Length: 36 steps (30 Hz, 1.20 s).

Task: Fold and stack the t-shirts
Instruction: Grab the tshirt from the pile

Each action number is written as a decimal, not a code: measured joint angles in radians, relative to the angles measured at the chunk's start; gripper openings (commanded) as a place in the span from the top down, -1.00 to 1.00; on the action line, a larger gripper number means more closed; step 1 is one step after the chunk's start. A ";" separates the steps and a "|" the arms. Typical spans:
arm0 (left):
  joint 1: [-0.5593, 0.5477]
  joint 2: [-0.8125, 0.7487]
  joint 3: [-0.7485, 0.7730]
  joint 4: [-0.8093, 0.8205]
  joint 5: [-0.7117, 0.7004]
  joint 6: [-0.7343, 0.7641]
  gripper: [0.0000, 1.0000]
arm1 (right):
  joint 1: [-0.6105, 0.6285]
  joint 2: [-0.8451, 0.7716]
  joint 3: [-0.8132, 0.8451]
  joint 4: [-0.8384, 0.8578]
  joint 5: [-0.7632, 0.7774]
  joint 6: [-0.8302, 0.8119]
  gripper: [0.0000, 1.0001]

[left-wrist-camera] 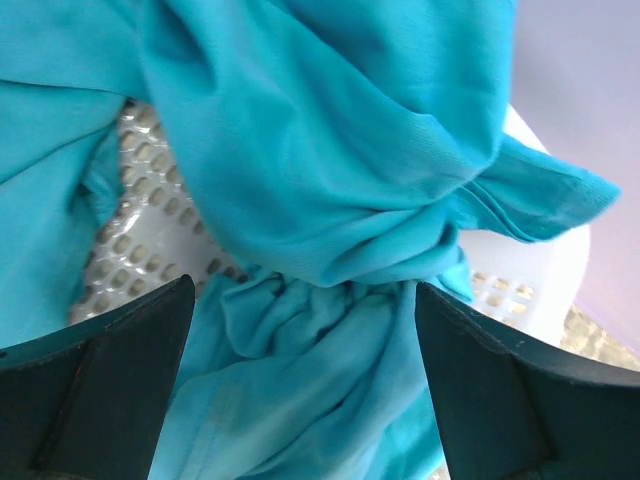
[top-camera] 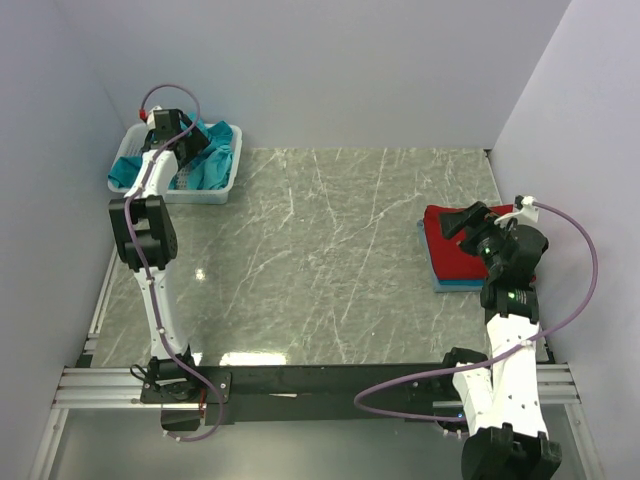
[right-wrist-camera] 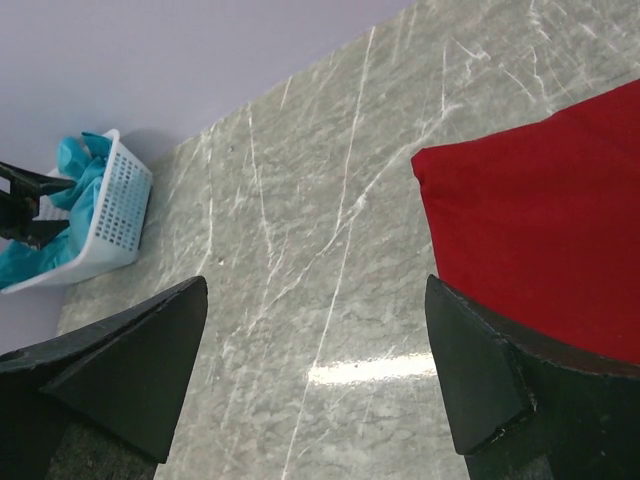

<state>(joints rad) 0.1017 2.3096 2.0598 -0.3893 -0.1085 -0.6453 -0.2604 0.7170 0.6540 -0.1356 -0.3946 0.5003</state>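
Limp, light teal t-shirts (left-wrist-camera: pixel 330 150) bunched in the basket (top-camera: pixel 222 190) at the far-left corner of the table (top-camera: pixel 330 260) should pinch easily at a raised fold beneath the left end effector (left-wrist-camera: pixel 303 300), fingers spread apart

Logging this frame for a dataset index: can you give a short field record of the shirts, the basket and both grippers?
unfolded: teal t-shirts, crumpled in the white mesh basket
basket place: far left corner of the table
folded stack: red t-shirt on top of a blue t-shirt, right side of the table
left gripper: open, over the teal t-shirts
right gripper: open, over the stack, holding nothing
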 measured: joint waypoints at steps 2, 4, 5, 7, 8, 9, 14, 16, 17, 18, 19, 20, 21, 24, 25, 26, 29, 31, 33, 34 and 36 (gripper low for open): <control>0.000 0.001 -0.007 0.015 0.025 0.006 -0.94 | 0.000 0.001 0.000 0.000 0.004 0.000 -0.89; 0.000 -0.004 -0.042 0.049 0.044 0.013 -0.94 | 0.000 0.002 0.000 0.001 0.005 0.000 -0.89; 0.000 -0.006 -0.064 0.059 0.053 0.018 -0.94 | 0.000 0.003 0.000 0.001 0.006 0.000 -0.89; 0.000 -0.016 -0.128 0.081 0.071 0.028 -0.94 | 0.000 0.006 0.000 0.002 0.005 0.000 -0.89; 0.000 -0.021 -0.155 0.085 0.079 0.033 -0.94 | 0.000 0.007 0.000 0.002 0.005 0.000 -0.89; 0.000 -0.026 -0.185 0.087 0.086 0.037 -0.95 | 0.000 0.010 0.000 0.002 0.005 0.000 -0.89; -0.001 -0.061 -0.289 0.124 0.105 0.082 -0.81 | 0.000 0.019 0.000 0.011 0.005 0.000 -0.89; -0.003 -0.069 -0.296 0.130 0.115 0.103 -0.63 | 0.000 0.021 0.000 0.013 0.005 0.000 -0.89; -0.005 -0.070 -0.296 0.133 0.121 0.111 -0.44 | 0.000 0.023 0.000 0.014 0.005 0.000 -0.89; -0.006 -0.071 -0.296 0.136 0.126 0.116 -0.36 | 0.000 0.024 0.000 0.015 0.005 0.000 -0.89; -0.007 -0.071 -0.296 0.138 0.133 0.126 -0.24 | 0.000 0.025 0.000 0.016 0.005 0.000 -0.89; -0.009 -0.071 -0.296 0.137 0.138 0.132 -0.18 | 0.000 0.026 0.000 0.016 0.005 0.000 -0.89; -0.010 -0.071 -0.296 0.136 0.143 0.138 -0.10 | 0.000 0.027 0.000 0.016 0.005 0.000 -0.89; -0.011 -0.071 -0.294 0.137 0.168 0.151 0.48 | 0.000 0.027 0.000 0.016 0.005 0.000 -0.89; -0.012 -0.072 -0.294 0.136 0.175 0.153 0.86 | 0.000 0.027 0.000 0.016 0.005 0.000 -0.89; -0.011 -0.073 -0.294 0.134 0.184 0.154 0.99 | 0.000 0.027 0.000 0.016 0.005 0.000 -0.89; -0.011 -0.085 -0.294 0.119 0.203 0.163 0.99 | 0.000 0.027 0.000 0.016 0.005 0.000 -0.89; -0.011 -0.104 -0.294 0.105 0.216 0.162 0.99 | 0.000 0.029 0.000 0.016 0.005 0.000 -0.89; -0.011 -0.131 -0.294 0.085 0.229 0.162 0.99 | 0.000 0.033 0.000 0.016 0.005 0.000 -0.89; -0.011 -0.148 -0.294 0.078 0.236 0.162 0.99 | 0.000 0.034 0.000 0.016 0.005 0.000 -0.89; -0.011 -0.180 -0.293 0.062 0.249 0.160 0.99 | 0.000 0.037 0.000 0.016 0.005 0.000 -0.89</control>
<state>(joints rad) 0.0902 2.1292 1.7664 -0.3271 0.1406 -0.4854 -0.2604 0.7536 0.6537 -0.1196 -0.3897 0.5003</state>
